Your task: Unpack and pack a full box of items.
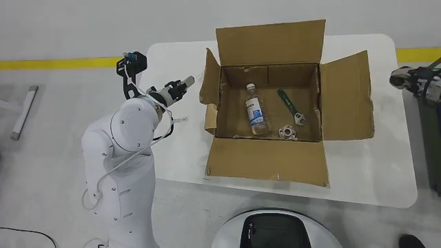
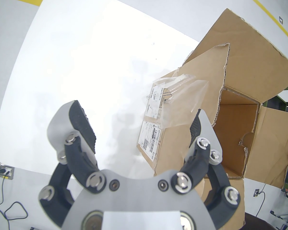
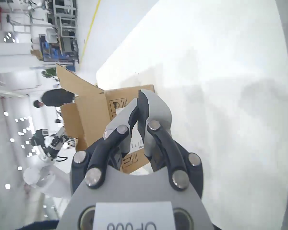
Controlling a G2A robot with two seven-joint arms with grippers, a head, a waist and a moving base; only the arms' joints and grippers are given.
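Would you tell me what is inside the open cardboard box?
A plastic bottle, a green-handled wrench and a small metal part lie on the box floor. The near wall may hide some floor.

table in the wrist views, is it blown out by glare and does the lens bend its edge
Left wrist view: yes, the table glares almost pure white and its edge bows strongly, while the box stays evenly lit. Right wrist view: the table is bright too, with soft grey patches, and its edge is curved. Top view: the table is lit evenly, its edges nearly straight.
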